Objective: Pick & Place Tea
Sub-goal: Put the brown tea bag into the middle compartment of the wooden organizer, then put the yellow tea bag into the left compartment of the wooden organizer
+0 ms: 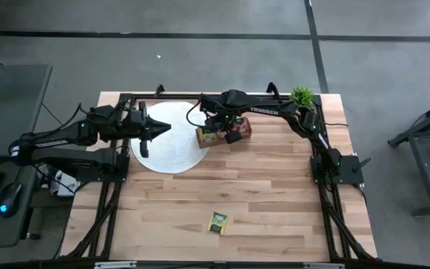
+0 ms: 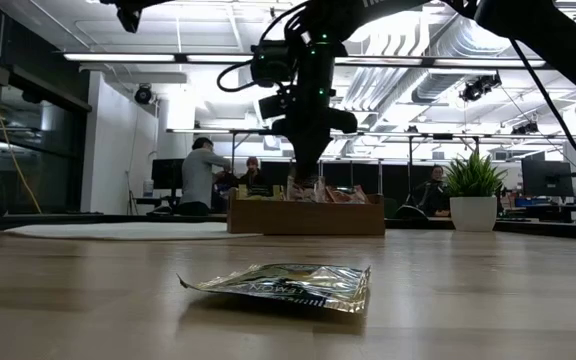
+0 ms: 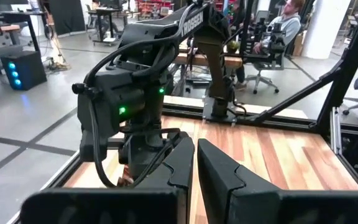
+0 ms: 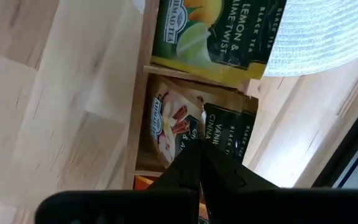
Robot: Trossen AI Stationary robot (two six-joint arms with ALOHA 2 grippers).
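Observation:
The brown wooden tray (image 1: 222, 135) stands at the table's far middle with tea packets upright in its compartments. A green lemon-lime packet (image 4: 216, 31) fills one compartment. A cream vanilla-cinnamon packet (image 4: 173, 124) fills the middle one. My right gripper (image 4: 197, 148) points down into the tray, shut, its tips at the cream packet. It shows above the tray (image 2: 306, 215) in the low view. One green-yellow tea packet (image 1: 217, 222) lies flat near the front edge. My left gripper (image 1: 164, 128) hovers level over the white mat, shut and empty. My right gripper comes from above with shut fingertips (image 4: 188, 163) at the vanilla-cinnamon packet's dark label side (image 4: 222, 134) in the middle compartment. I cannot tell whether the tips touch or pinch the packet. The fingers themselves hide that spot.
A round white mat (image 1: 172, 153) lies left of the tray. A potted plant (image 1: 301, 96) stands at the far right corner. Bare wood spreads across the table's near half around the lone packet (image 2: 283, 285). People sit in the room beyond the table.

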